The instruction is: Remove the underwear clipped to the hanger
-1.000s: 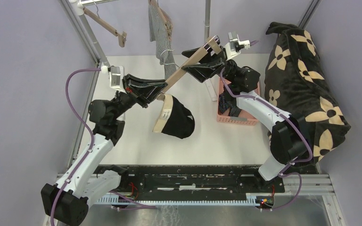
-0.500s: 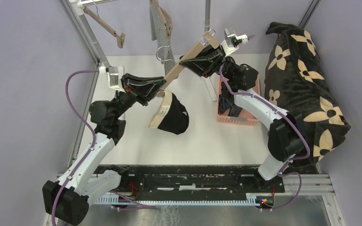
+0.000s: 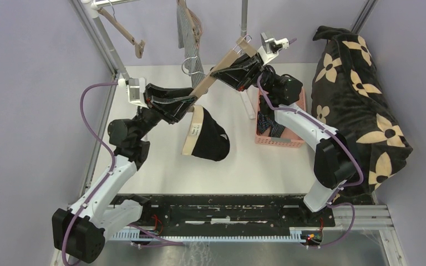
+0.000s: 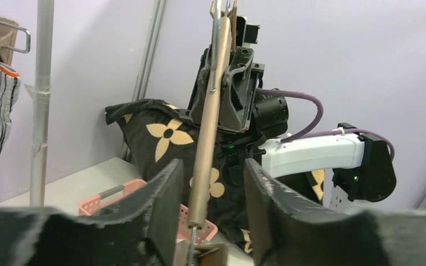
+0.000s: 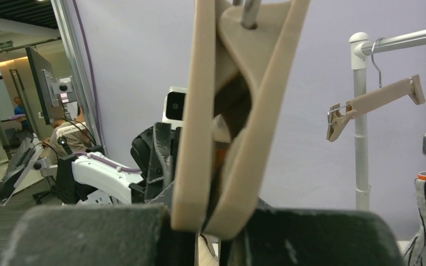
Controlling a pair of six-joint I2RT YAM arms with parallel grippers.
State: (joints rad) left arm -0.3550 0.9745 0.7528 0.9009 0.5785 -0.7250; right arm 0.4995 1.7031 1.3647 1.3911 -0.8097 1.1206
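A tan hanger [image 3: 228,58] slants up from lower left to upper right. A black pair of underwear [image 3: 213,141] with a tan waistband dangles from its lower end. My left gripper [image 3: 193,101] is open around the bar near that end; in the left wrist view the bar [image 4: 209,116] stands between the left gripper's [image 4: 213,166] fingers with gaps on both sides. My right gripper [image 3: 220,70] is shut on the hanger's bar [image 5: 227,127], pinched between its [image 5: 216,221] pads. A grey-and-white striped pair [image 3: 186,33] hangs from another hanger at the back. A dark striped pair [image 3: 269,123] lies in the pink basket.
The pink basket [image 3: 288,139] stands right of centre on the table. A large black blanket with tan flowers [image 3: 360,94] fills the right side. An empty tan hanger [image 3: 123,30] hangs at the back left. An upright rail pole [image 3: 244,16] rises behind the hanger.
My right gripper has closed onto the hanger's bar. My left gripper has opened off the bar. The black underwear has swung slightly.
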